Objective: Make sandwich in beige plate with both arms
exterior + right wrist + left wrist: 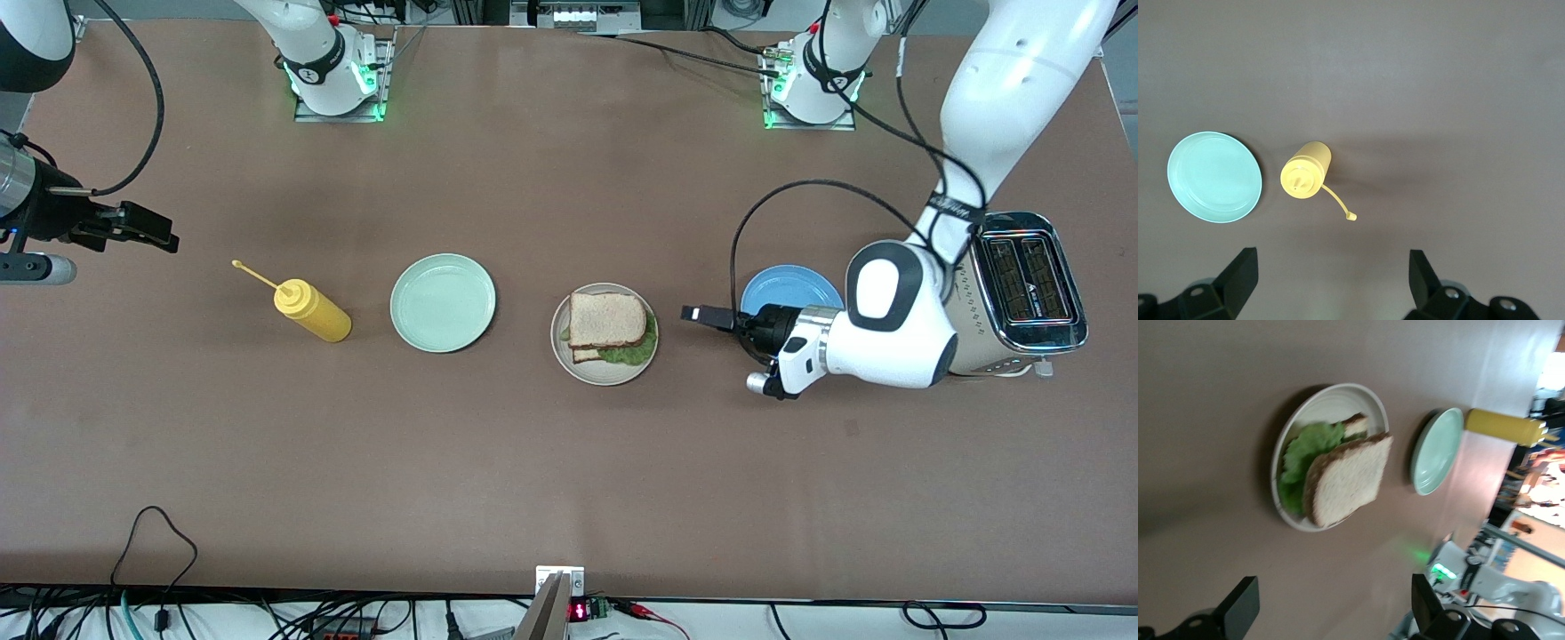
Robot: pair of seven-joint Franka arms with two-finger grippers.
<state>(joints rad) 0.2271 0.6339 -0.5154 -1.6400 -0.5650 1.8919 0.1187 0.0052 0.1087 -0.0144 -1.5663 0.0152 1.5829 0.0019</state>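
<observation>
The sandwich (607, 327) lay assembled on the beige plate (569, 360) in the middle of the counter (569, 480): a bread slice (1348, 480) on top, lettuce (1301, 457) ruffling out from beneath it, and the edge of a lower slice (1356, 423) showing past the leaf. The top slice sat skewed, but within the plate's rim. The left hand (709, 317) hovered low beside the plate, toward the left arm's end of the counter, its fingers apart and holding nothing, with the blue plate (787, 286) and the toaster (1022, 293) close by it. The right hand (133, 227) waited near the right arm's end, also spread and empty, above the counter near the yellow squeeze bottle (311, 309) and the mint-green plate (442, 302). The build looked essentially done. The main risk seemed a careless sweep by the left hand clipping the rim or nudging the top slice off the stack.
</observation>
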